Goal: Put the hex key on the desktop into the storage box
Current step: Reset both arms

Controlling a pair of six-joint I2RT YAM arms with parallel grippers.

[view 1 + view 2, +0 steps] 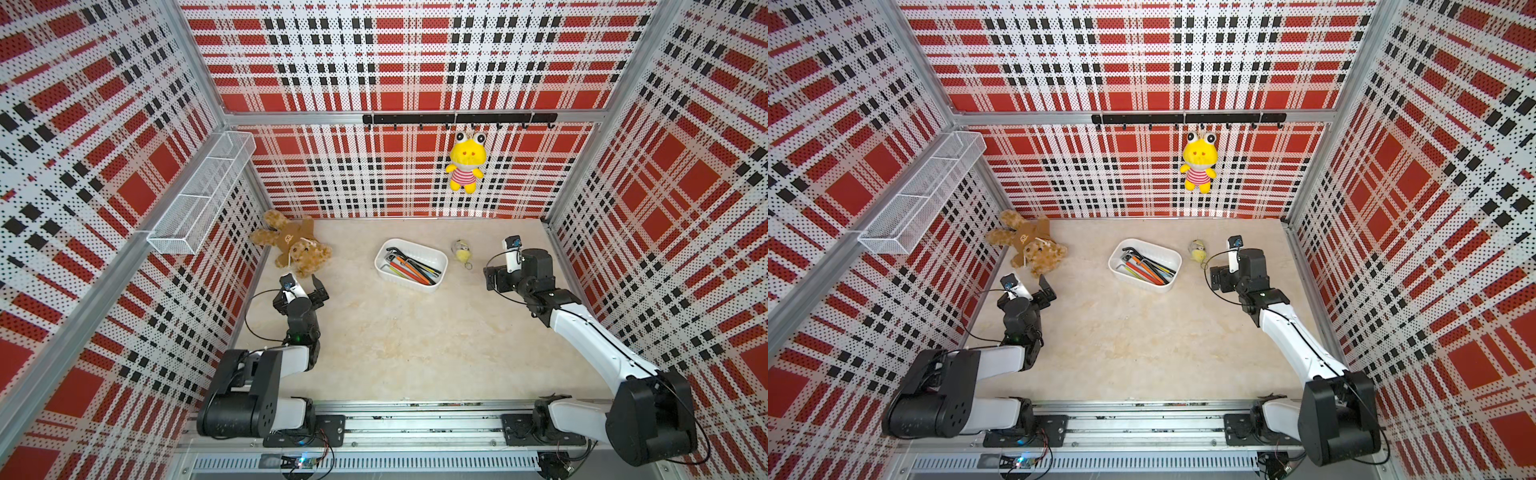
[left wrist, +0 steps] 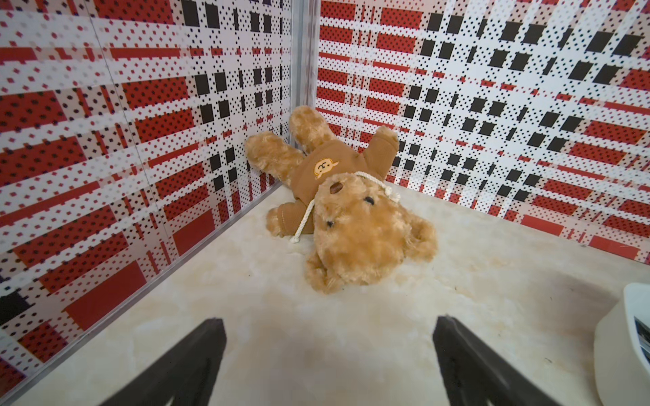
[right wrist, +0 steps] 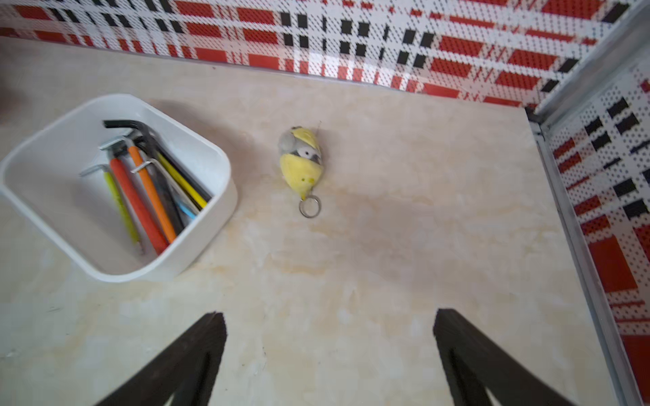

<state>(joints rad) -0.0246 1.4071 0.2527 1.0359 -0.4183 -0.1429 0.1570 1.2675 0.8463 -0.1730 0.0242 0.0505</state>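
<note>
Right gripper [image 3: 329,314]: jaws spread wide apart, nothing between them, touching nothing. It hangs over bare desktop [image 3: 387,246].
Left gripper [image 2: 330,320]: jaws also apart and empty, pointing at the teddy bear [image 2: 351,218] without touching it.
Hex keys [image 3: 140,200]: a bundle with red, orange, yellow and black shafts. They lie inside the storage box [image 3: 197,253] with their bent ends towards one short wall.
Storage box in a top view [image 1: 440,259]: towards the back of the desktop [image 1: 395,332], set at a slant between the two arms and apart from both.
Keyring toy [image 3: 302,165]: small and yellow, lying flat between the box and the right gripper, near the box but not touching it.
Edges: the right wall [image 3: 598,211] and its metal rail run close beside the right gripper. The teddy bear is pushed into the far left corner.
Open room: a broad bare stretch of desktop lies in front of the box, between the arms.
</note>
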